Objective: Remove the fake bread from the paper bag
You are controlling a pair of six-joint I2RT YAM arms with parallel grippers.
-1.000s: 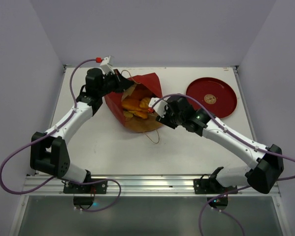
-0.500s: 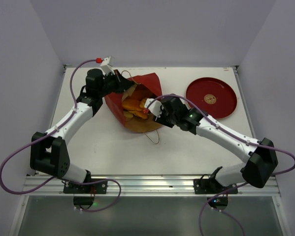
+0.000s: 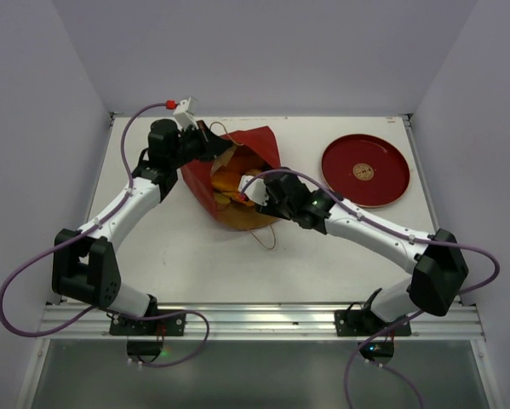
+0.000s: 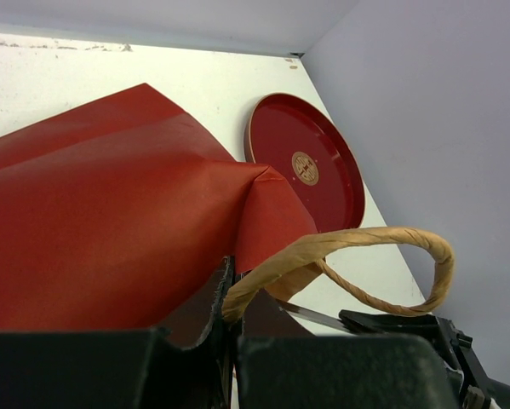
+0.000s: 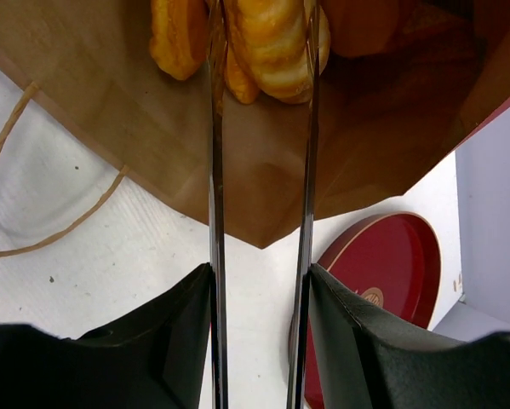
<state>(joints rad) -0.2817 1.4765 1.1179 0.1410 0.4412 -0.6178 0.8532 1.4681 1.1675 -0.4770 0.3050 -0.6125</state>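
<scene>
From its base at the near edge of the table (image 3: pixel 323 264), the right arm has extended leftward over the last second. The right gripper (image 3: pixel 255 191), previously just outside the mouth of the paper bag (image 3: pixel 202 183), is now inside it. Its jaws stand partly open, at the same width as before, with one piece of the fake bread (image 5: pixel 267 43) between the fingertips; no clamping is visible. The other pastries lie beside that piece on the brown inner wall, and none is seen outside the bag, which lies left of centre toward the far edge. At the bag's far-left rim the left gripper (image 3: pixel 205 146) has not moved. Its jaws are closed on the rim by the handle (image 4: pixel 348 247), holding the mouth open. The red plate (image 3: pixel 365 170) remains at the far right corner. Assessment: the approach looks complete, closing on the straddled piece is the next action, and nothing has been extracted yet.
</scene>
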